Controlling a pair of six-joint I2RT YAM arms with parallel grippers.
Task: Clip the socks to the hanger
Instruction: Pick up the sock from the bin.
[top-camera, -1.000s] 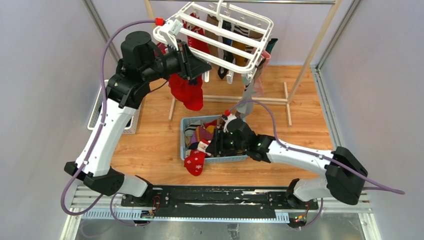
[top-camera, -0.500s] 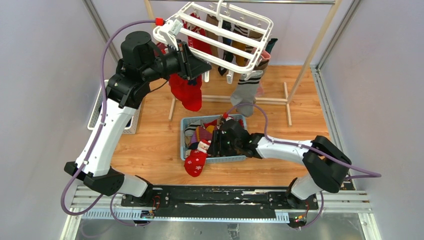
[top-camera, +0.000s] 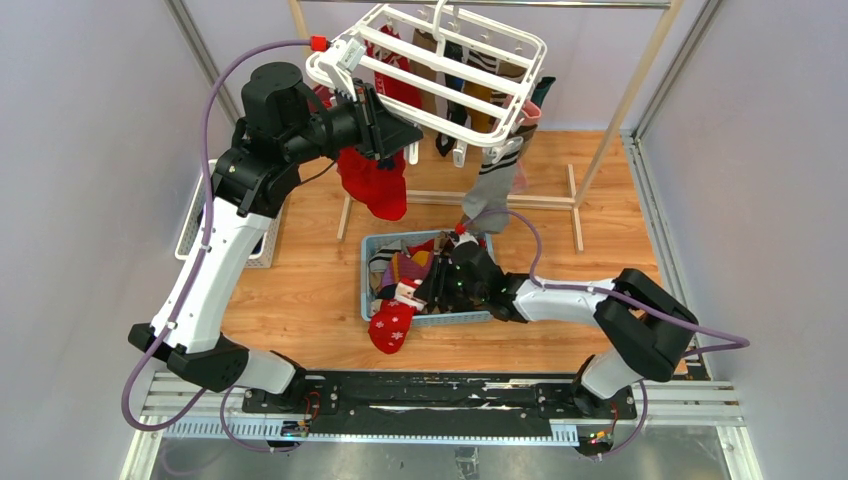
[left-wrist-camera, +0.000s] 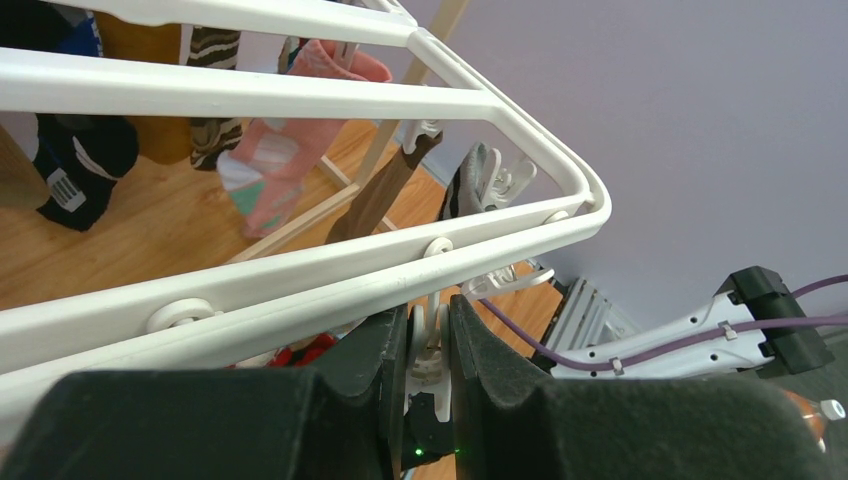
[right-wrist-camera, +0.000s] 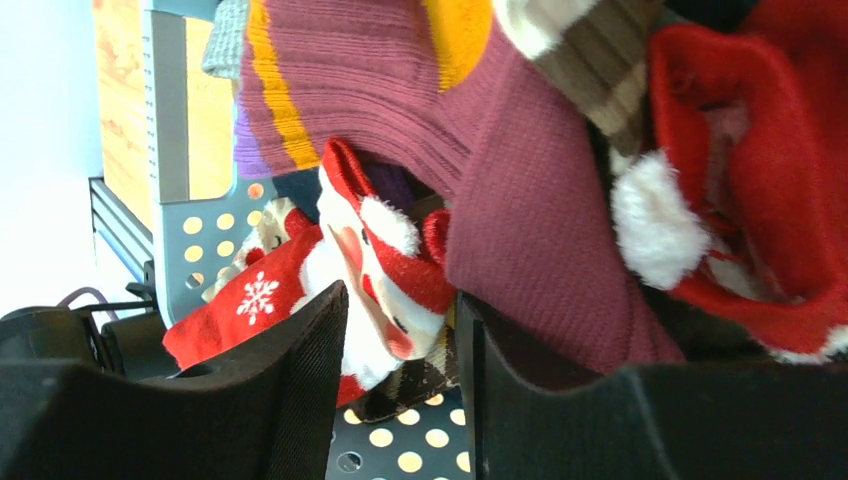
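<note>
Looking down from above, I see the white hanger (top-camera: 440, 62) hanging at the far side of the wooden table (top-camera: 300, 290), beneath a wooden frame (top-camera: 623, 120). The left gripper (top-camera: 398, 135) is raised to the hanger's near-left edge, and a red sock (top-camera: 375, 190) dangles just below it. A grey sock (top-camera: 493, 190) hangs off the rack's near-right corner. The right gripper (top-camera: 428, 285) is down inside a blue-grey basket (top-camera: 366, 262) heaped with loose socks, and a snowflake sock (top-camera: 390, 325) is draped over the basket's near rim.

From the left wrist, the two dark fingers (left-wrist-camera: 372, 370) stand close together just beneath the hanger's outer rail. A small white clip (left-wrist-camera: 430, 345) is pinched in the narrow slot between them. Farther along the rack, a pink sock (left-wrist-camera: 290, 150) and some striped ones hang from other clips.

From the right wrist, the fingers (right-wrist-camera: 300, 400) sit a modest way apart. Their tips lie on either side of a red-and-white Santa sock (right-wrist-camera: 380, 280) in the pile, and I cannot see them closed on it. A maroon sock (right-wrist-camera: 540, 200) lies right against it, and the basket's perforated wall shows behind.
</note>
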